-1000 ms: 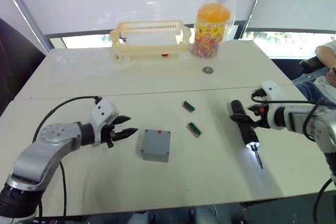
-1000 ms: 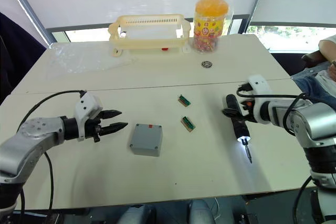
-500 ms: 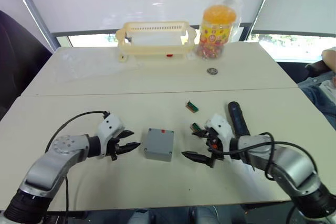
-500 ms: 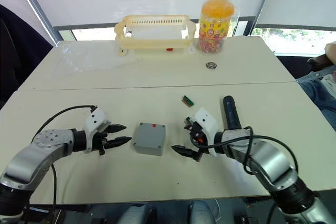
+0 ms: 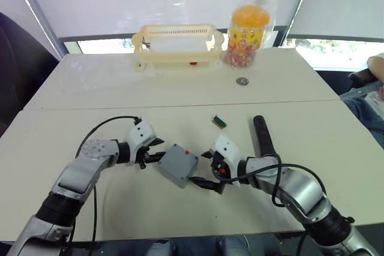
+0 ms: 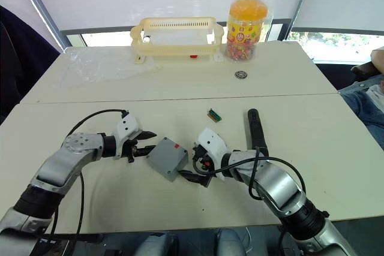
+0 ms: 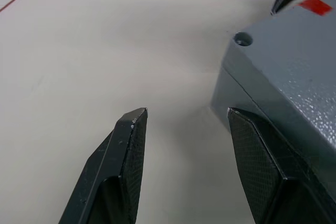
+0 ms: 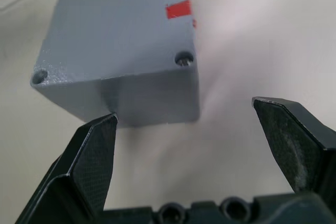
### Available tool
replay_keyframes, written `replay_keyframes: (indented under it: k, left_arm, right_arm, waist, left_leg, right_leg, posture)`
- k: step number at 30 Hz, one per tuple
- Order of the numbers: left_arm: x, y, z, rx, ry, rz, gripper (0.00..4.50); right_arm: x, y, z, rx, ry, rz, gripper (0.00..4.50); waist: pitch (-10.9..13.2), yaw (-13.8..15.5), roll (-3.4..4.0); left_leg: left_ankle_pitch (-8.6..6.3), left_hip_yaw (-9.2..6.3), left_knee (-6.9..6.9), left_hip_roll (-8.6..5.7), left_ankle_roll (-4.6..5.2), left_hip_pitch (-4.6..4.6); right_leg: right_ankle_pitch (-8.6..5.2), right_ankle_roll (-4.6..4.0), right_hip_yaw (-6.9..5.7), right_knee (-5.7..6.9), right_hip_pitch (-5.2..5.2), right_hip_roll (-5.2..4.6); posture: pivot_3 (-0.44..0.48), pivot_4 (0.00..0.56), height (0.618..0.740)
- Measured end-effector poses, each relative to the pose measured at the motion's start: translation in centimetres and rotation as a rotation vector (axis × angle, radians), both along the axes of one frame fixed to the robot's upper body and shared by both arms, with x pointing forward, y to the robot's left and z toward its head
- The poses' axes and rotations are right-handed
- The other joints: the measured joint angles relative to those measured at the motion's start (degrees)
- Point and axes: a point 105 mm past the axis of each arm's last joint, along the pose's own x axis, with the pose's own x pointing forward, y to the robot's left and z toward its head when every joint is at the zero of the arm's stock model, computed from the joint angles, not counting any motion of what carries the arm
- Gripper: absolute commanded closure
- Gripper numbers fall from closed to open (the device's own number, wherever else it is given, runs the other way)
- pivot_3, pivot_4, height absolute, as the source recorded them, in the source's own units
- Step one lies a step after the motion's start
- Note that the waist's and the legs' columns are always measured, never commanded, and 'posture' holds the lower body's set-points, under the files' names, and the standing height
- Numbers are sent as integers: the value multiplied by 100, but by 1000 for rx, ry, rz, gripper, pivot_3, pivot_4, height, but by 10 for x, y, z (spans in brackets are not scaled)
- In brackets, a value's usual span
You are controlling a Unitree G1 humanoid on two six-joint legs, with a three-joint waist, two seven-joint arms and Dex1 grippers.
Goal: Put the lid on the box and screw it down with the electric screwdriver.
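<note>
Box (image 5: pixel 178 165) sits between both open claws — left claw (image 5: pixel 157 150), right claw (image 5: pixel 207 169).

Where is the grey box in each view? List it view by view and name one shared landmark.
Left eye view: the box, table centre, between both grippers.
Right eye view: the box, same spot.
Left wrist view: its corner beside one finger.
Right wrist view: the box ahead of the open fingers.
Shared landmark: its red mark.

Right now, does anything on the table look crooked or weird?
Yes. The grey box sits turned cornerwise between the left claw and right claw, both open. The electric screwdriver lies loose on the table behind.
</note>
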Motion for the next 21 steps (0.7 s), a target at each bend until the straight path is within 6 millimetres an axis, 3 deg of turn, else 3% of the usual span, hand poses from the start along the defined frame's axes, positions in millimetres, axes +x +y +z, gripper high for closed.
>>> replay_keyframes:
  k: [6,10,14,17,19,21]
  left_arm:
    - [21,-5,-1,14,-42,-13,2030]
    - [22,13,-6,45,-37,29,2030]
    - [5,46,-10,73,-11,116,2030]
    - [-19,54,-13,25,42,172,2030]
    - [-30,53,-11,-16,67,205,2030]
    - [-43,51,-7,-59,80,243,2030]
  right_arm:
    - [-4,8,1,2,15,-17,27]
    - [-7,-19,15,-19,-15,-40,27]
    - [-4,-36,50,76,-57,-34,27]
    - [17,-43,68,136,-108,-84,27]
    - [30,-47,72,130,-150,-119,27]
    - [42,-39,65,127,-172,-126,27]
  waist:
    - [0,-3,0]
    - [0,-26,0]
    - [0,-155,-1]
    - [0,-168,0]
    - [-1,-108,-1]
    - [-2,-100,-3]
  left_leg:
    - [1,-2,0,-7,-2,0]
    - [0,0,0,-5,1,-2]
    - [-1,0,-4,6,2,2]
    - [-1,3,-5,10,2,7]
    - [-1,-4,-4,9,2,6]
    - [0,-5,-4,6,1,5]
  right_leg:
    - [1,0,-2,3,-1,1]
    - [1,1,-1,2,-2,0]
    - [1,1,0,7,-5,5]
    - [1,1,5,12,-4,2]
    - [1,0,-1,12,0,2]
    - [1,0,-1,11,1,-1]
  posture:
    - [0,150,740]
    - [0,150,740]
    - [0,150,740]
    - [0,150,740]
    - [0,150,740]
    - [0,150,740]
